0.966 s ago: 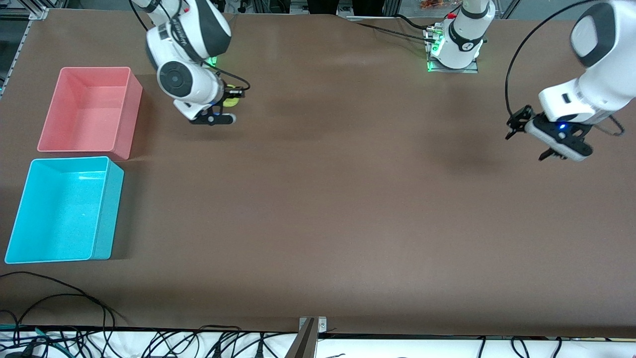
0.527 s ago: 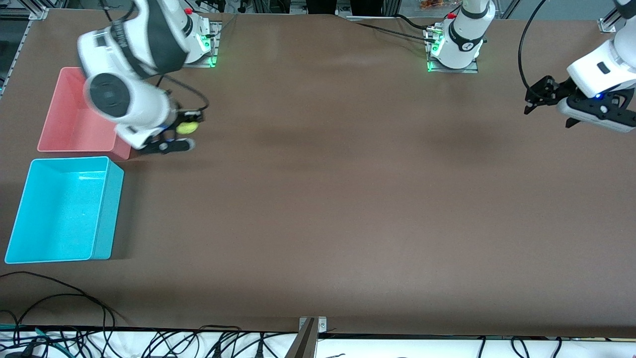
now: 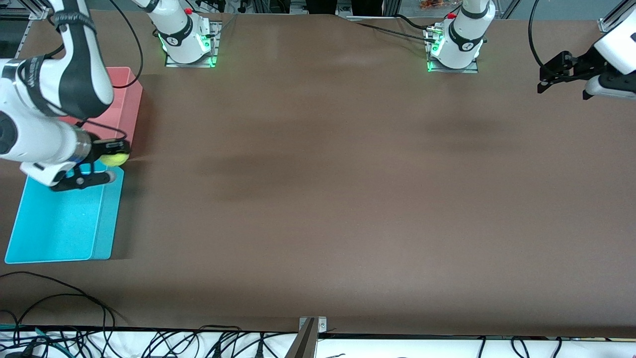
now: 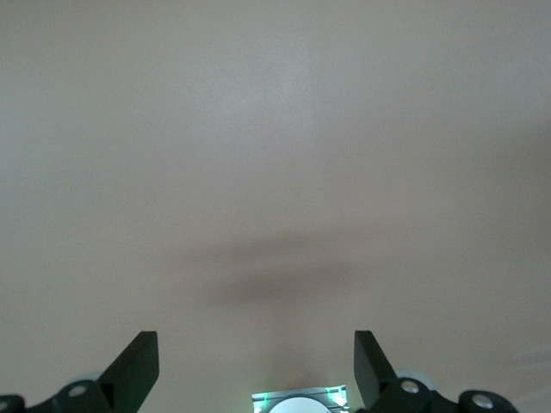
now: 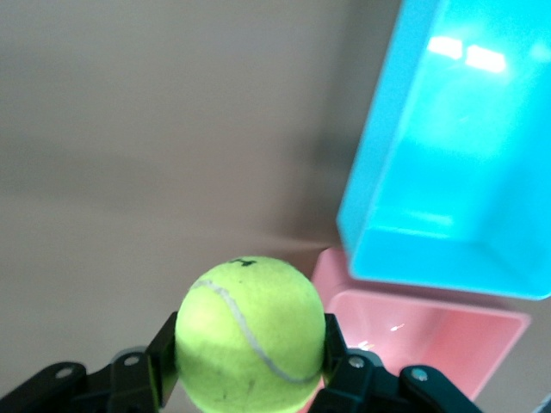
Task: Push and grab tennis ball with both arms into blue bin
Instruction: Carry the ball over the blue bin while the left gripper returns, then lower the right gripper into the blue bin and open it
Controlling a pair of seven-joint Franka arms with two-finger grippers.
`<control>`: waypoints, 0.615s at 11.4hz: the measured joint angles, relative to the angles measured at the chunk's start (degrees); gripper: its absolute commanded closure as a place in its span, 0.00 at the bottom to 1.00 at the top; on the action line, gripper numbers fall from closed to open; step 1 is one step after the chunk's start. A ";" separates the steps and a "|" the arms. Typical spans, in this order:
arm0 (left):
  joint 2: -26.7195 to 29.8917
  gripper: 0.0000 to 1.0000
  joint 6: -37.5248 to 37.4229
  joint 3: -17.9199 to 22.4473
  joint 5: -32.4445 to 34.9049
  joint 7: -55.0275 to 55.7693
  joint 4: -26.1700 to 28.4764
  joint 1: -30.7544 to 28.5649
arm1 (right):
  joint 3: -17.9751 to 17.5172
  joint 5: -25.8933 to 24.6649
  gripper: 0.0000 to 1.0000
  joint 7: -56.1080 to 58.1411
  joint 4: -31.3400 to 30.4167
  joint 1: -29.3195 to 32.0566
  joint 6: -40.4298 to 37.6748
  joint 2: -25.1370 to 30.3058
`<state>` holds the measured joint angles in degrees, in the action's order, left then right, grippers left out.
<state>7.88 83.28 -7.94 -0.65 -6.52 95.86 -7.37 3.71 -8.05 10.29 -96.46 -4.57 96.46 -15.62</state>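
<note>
the right gripper (image 3: 112, 166) is clamped on the tennis ball (image 3: 115, 159), which sits squeezed between its two black fingers, up in the air over the corner of the blue bin (image 3: 59, 233) next to the pink bin (image 3: 130, 99). the left gripper (image 3: 561, 74) waits with fingers spread apart and holding nothing, over bare brown table (image 3: 348, 199) at the left arm's end.

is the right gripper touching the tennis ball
Touching. The right wrist view shows the right gripper with its fingers pressed against both sides of the tennis ball.
</note>
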 measured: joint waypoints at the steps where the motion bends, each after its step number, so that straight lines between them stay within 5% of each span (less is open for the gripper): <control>1: -0.34 0.00 -0.40 -0.25 0.00 1.73 -1.10 0.04 | 1.56 -1.24 0.73 2.81 0.52 -0.01 2.75 -1.25; 4: -2.42 0.00 -1.40 0.59 0.00 4.22 -5.53 2.71 | 5.72 -1.90 0.73 13.23 0.73 2.38 9.91 -4.82; 7: -3.86 0.00 -2.30 3.50 0.00 5.13 -6.83 5.37 | 6.13 0.48 0.73 25.34 0.81 9.35 14.76 -8.75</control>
<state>4.02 80.98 -4.44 -0.65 -1.39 89.03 -1.99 9.84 -7.57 35.62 -95.65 4.79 111.22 -24.36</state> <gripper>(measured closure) 0.000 0.339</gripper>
